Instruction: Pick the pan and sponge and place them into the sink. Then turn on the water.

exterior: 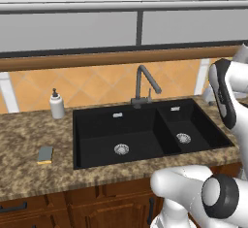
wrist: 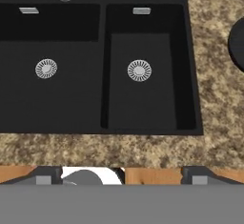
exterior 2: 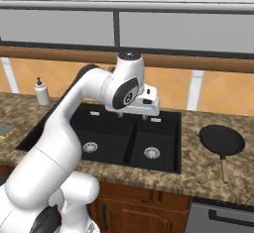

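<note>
Overhead, your claw (wrist: 122, 178) hung above the sink (wrist: 193, 75), its two dark fingertips (wrist: 43, 176) spread wide at the bottom of the hand view with nothing between them. In the right base view the claw (exterior 2: 135, 112) sat over the back of the sink (exterior 2: 168, 167), about above the divider between the basins.

Directly beneath the claw you had the black rectangular double basin, a wider left bowl and a narrower right one, each with a round silver drain. The dark grey angular faucet (exterior: 145, 84) stood at the back rim, with no stream falling from its spout.

The pan (exterior 2: 222, 140) lay on the speckled brown worktop (exterior 2: 198, 175) well off to the claw's right, beyond the sink's right edge: small, round, black and shallow, with a short straight light-brown handle pointing toward the front edge. In the hand view its dark rim (wrist: 237, 44) just showed at the right border.

The sponge (exterior: 45, 154) lay flat on the worktop (exterior: 29, 173) far to the claw's left, past the sink's left edge, grey-blue face up with a yellow strip along its front side. A white soap dispenser (exterior: 56, 104) stood behind it near the tiled wall.
</note>
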